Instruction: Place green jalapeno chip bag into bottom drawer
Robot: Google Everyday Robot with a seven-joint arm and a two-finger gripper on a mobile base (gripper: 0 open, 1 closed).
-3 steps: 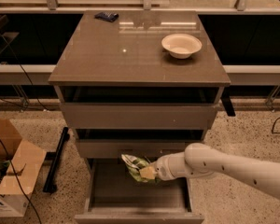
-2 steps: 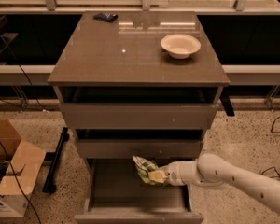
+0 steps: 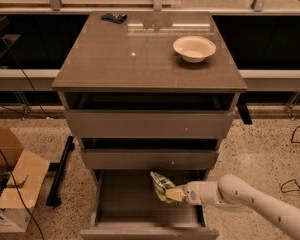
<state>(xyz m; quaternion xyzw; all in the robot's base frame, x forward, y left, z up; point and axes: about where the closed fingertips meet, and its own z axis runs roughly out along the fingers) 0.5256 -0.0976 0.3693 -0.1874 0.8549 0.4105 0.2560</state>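
The green jalapeno chip bag is light green and white, crumpled, and held upright over the right part of the open bottom drawer. My gripper reaches in from the lower right on a white arm and is shut on the bag's lower end. The bag hangs just above the drawer's flat floor, below the middle drawer front. Whether the bag touches the floor I cannot tell.
A white bowl and a small dark blue packet sit on the cabinet top. A cardboard box and a black bar lie on the floor at the left. Cables lie at the right.
My gripper has carried the bag a little to the right and lower into the bottom drawer. The arm has dropped lower in view.
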